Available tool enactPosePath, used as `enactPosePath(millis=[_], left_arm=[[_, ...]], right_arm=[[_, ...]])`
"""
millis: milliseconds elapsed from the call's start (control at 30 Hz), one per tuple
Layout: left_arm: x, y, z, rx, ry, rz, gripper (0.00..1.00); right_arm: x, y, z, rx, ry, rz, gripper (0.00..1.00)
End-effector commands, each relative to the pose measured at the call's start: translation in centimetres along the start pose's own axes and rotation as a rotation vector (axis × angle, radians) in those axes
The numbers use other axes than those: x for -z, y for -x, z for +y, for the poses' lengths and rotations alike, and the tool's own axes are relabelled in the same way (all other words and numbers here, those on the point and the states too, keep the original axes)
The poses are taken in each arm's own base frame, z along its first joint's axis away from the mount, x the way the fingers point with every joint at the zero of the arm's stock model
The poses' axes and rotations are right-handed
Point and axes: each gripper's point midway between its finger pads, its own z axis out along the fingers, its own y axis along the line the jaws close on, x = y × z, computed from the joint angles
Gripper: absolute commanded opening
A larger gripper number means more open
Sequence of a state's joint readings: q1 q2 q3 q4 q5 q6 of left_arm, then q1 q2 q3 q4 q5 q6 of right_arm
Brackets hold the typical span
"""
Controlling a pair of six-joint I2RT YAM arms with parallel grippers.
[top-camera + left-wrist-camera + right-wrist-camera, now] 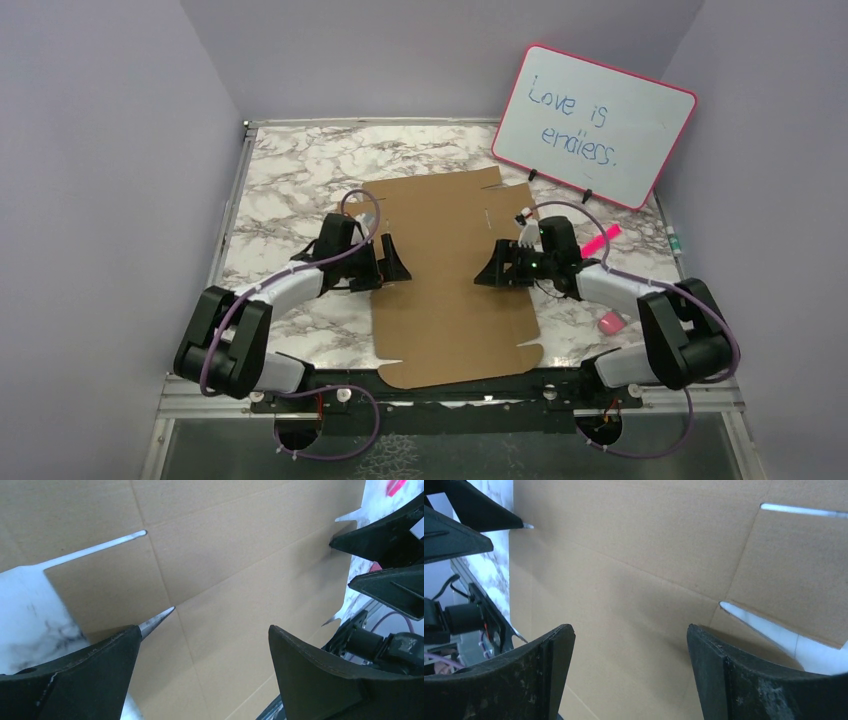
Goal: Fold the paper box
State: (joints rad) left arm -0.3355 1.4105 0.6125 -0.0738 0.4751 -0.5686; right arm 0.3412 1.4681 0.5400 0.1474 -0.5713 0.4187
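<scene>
The paper box [447, 280] is a flat brown die-cut cardboard sheet lying on the marble table, with slits and creases showing in both wrist views [235, 575] [639, 575]. My left gripper [396, 260] hovers at the sheet's left edge, open, nothing between its fingers [205, 630]. My right gripper [487, 270] faces it over the sheet's right side, also open and empty [631, 630]. Each wrist view catches the opposite gripper's black fingers [385, 560] [459, 520] across the cardboard.
A pink-framed whiteboard [594, 125] with writing stands at the back right. A pink marker [601, 241] and a small pink object [611, 322] lie on the table on either side of the right arm. Grey walls enclose the table [290, 180] on three sides.
</scene>
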Motion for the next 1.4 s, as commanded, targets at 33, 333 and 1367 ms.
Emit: enactPosePath(millis=[33,333,1367], left_arm=[[2.1,-1.8,-0.4,0.014,0.005,0.002,0.99],[5.9,8.1,-2.1,-0.093,0.030,-0.198,0.99],[-2.1,25.1,5.2,0.042,-0.002,-0.220,0.92]], right_arm=[[2.9,-1.7,0.7,-0.004,-0.046,0.009,0.90],[4.2,6.0,3.8,0.163,-0.033,-0.157,0.92],[-8.5,11.5,2.9,0.083,0.107,-0.144,0.90]])
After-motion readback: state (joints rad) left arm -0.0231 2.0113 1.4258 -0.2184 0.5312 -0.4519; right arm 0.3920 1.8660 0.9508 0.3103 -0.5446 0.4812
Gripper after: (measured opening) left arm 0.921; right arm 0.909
